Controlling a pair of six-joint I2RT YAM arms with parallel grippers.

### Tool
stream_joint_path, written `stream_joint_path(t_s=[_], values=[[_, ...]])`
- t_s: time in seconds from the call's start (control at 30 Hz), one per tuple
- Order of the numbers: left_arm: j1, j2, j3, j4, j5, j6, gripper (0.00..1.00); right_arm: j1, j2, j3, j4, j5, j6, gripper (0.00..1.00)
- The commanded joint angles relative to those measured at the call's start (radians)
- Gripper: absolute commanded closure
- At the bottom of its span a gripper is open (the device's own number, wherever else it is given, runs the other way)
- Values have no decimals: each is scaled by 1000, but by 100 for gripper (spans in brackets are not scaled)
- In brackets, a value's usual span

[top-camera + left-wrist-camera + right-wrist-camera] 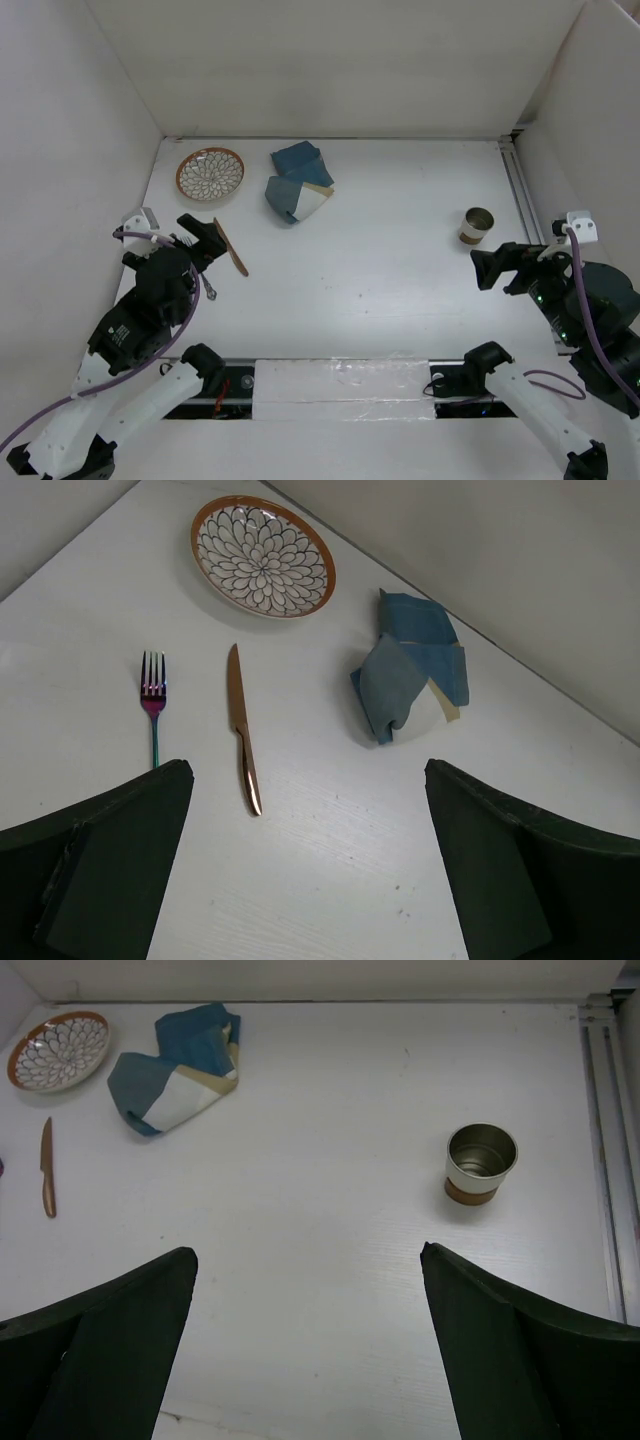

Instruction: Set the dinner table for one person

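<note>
The white dinner table (390, 280) holds a flower-patterned plate (210, 173) at the back left. A crumpled blue-and-tan cloth placemat (298, 182) lies right of it. A copper knife (233, 248) lies near my left gripper (203, 243), which is open and empty. In the left wrist view the knife (241, 730) and a fork (153, 705) lie side by side ahead of the gripper (307, 770). A metal cup (479, 226) stands upright at the right. My right gripper (497, 265) is open and empty just in front of it. The cup also shows in the right wrist view (480, 1163).
White wall panels enclose the table on three sides. A metal rail (522, 190) runs along the right edge. A taped strip (340, 385) lies along the near edge between the arm bases.
</note>
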Motion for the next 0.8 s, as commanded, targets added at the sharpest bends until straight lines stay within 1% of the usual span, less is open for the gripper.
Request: stream_joint_path(t_s=[0.0, 0.2, 0.27, 0.33, 0.37, 0.43, 0.47, 0.5, 0.53, 0.57, 0.6, 0.63, 0.67, 0.7, 0.73, 0.77], values=[[-3, -3, -9, 28, -11, 2, 0, -7, 1, 31, 29, -18, -22, 0], [-3, 7, 0, 37, -11, 2, 0, -7, -8, 31, 48, -80, -31, 0], [-3, 26, 0, 65, 28, 25, 0, -7, -8, 31, 48, -98, -31, 0], [-3, 78, 23, 65, 68, 25, 0, -7, -8, 31, 48, -110, -31, 0], [-3, 103, 52, 65, 103, -1, 0, -7, -8, 21, 57, -110, -31, 0], [-3, 196, 81, 65, 145, -41, 0, -7, -8, 10, 66, -144, -31, 0], [-3, 232, 104, 117, 173, -41, 0, -7, -8, -1, 81, -158, -31, 0], [-3, 265, 113, 150, 234, -41, 0, -7, -8, -1, 100, -190, -31, 0], [-3, 342, 123, 187, 252, -41, 0, -7, -8, -16, 110, -204, -31, 0], [-3, 383, 123, 227, 262, -23, 0, -7, 1, -31, 121, -221, -31, 0], [-3, 426, 143, 300, 262, -9, 0, -7, 1, -32, 140, -237, -31, 0], [8, 526, 161, 321, 283, 9, 0, -7, 1, -47, 149, -273, -31, 0], [90, 574, 182, 342, 349, 29, 0, -7, 1, -47, 149, -294, -31, 0], [142, 618, 195, 420, 544, 50, 0, -7, 1, -61, 161, -314, -19, 0], [196, 657, 205, 460, 623, 64, 0, -7, 10, -70, 161, -352, -19, 0], [238, 727, 206, 493, 672, 65, 0, -7, 10, -70, 170, -371, -19, 0]])
